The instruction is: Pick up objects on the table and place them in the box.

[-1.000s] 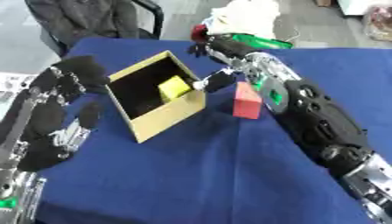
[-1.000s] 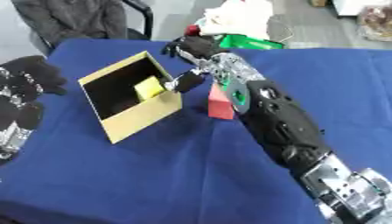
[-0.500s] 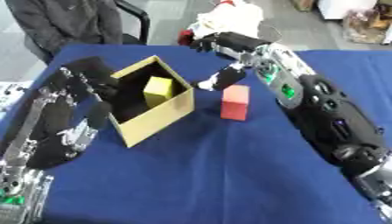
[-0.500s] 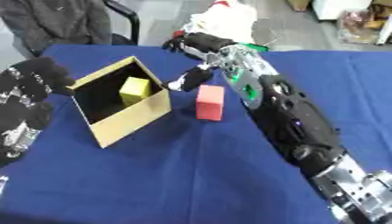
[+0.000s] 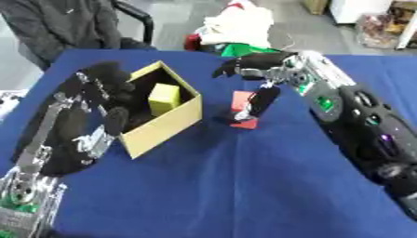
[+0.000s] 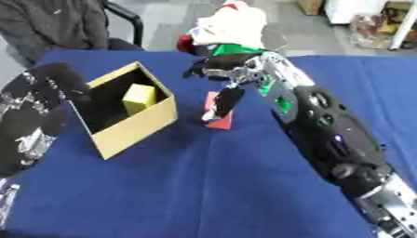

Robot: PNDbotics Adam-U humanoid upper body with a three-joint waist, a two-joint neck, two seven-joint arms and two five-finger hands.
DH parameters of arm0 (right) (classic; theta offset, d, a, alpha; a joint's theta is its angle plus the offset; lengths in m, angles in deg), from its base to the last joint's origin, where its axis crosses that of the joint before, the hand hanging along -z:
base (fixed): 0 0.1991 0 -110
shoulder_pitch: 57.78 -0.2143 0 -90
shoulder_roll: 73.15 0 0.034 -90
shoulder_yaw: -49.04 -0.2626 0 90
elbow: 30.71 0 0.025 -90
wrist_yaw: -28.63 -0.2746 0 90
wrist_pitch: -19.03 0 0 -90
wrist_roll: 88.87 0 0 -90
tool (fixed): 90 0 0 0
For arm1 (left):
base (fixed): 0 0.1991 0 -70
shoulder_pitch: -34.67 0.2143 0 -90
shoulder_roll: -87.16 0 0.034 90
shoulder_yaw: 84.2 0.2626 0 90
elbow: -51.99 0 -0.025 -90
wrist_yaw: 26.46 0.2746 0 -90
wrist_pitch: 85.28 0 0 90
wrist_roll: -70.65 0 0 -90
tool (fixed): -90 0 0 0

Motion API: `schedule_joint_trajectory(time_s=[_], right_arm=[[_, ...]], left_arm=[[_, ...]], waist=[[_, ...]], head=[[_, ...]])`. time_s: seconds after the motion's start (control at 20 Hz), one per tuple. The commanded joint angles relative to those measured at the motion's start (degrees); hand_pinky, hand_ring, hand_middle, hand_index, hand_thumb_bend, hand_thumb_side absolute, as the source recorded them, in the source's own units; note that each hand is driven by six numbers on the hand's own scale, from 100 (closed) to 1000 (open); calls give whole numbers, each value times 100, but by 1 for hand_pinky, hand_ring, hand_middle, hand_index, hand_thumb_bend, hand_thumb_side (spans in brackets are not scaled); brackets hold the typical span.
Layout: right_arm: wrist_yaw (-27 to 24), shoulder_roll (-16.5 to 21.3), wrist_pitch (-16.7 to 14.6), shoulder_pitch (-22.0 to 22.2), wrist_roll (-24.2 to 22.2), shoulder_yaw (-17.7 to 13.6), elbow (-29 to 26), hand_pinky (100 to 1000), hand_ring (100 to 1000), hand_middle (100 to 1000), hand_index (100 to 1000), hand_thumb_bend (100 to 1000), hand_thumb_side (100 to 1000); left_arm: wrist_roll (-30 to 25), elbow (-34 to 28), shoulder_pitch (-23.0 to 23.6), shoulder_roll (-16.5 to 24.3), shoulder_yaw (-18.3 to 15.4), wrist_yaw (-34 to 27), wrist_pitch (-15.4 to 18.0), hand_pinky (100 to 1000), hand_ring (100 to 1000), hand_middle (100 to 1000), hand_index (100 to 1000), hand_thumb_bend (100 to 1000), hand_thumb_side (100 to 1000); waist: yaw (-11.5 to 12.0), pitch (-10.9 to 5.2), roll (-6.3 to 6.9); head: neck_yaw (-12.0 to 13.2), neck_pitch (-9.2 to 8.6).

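The right hand [image 5: 259,76] hovers over the red block [image 5: 242,109] at the centre of the blue counter [image 5: 244,186], fingers spread; one digit hangs down across the block, possibly touching it. The open cardboard box [image 5: 163,118] stands left of the block and contains a yellow block [image 5: 164,98]. The left hand [image 5: 102,100] rests against the box's left side, fingers relaxed.

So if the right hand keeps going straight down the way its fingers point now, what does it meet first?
Most likely the red block. The right hand hangs over it, and one finger already reaches down in front of the block. Whether it touches is unclear. Below the block is only the blue table.
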Motion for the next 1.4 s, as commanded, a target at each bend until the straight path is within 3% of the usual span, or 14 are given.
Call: schedule_joint_trajectory(time_s=[0.05,0.35,0.85,1.05,1.1,1.2,1.4], right_arm=[[275,104,125,-103,227,-294,275,855,902,936,995,506,504],[570,91,405,-115,994,-508,750,851,903,935,994,500,506],[821,25,371,-88,1182,-628,1316,835,872,888,961,476,507],[822,18,283,-84,1245,-630,1342,819,827,722,855,427,491],[815,21,271,-85,1277,-629,1321,811,808,624,805,389,475],[776,28,270,-87,1389,-623,1245,799,786,528,724,337,450],[547,50,325,-111,1574,-593,1001,780,766,460,665,290,437]], left_arm=[[0,-63,-60,108,-38,3,19,689,723,705,858,393,483],[-4,-57,-63,104,-36,6,16,688,723,705,858,393,485],[-6,-57,-59,95,-34,5,13,687,723,705,858,394,487],[-5,-56,-57,93,-33,7,11,687,722,704,858,392,490],[-5,-56,-56,94,-32,7,10,686,722,704,858,393,489],[-2,-56,-53,95,-32,8,9,686,722,704,857,392,489],[0,-61,-47,100,-29,4,8,685,721,703,857,392,489]], waist=[[23,-56,13],[58,-18,30],[103,-3,88],[81,-1,99],[77,-2,101],[72,-6,108],[71,-24,113]], head=[[3,-32],[-7,-39],[-15,-53],[1,-55],[3,-54],[9,-55],[13,-45]])
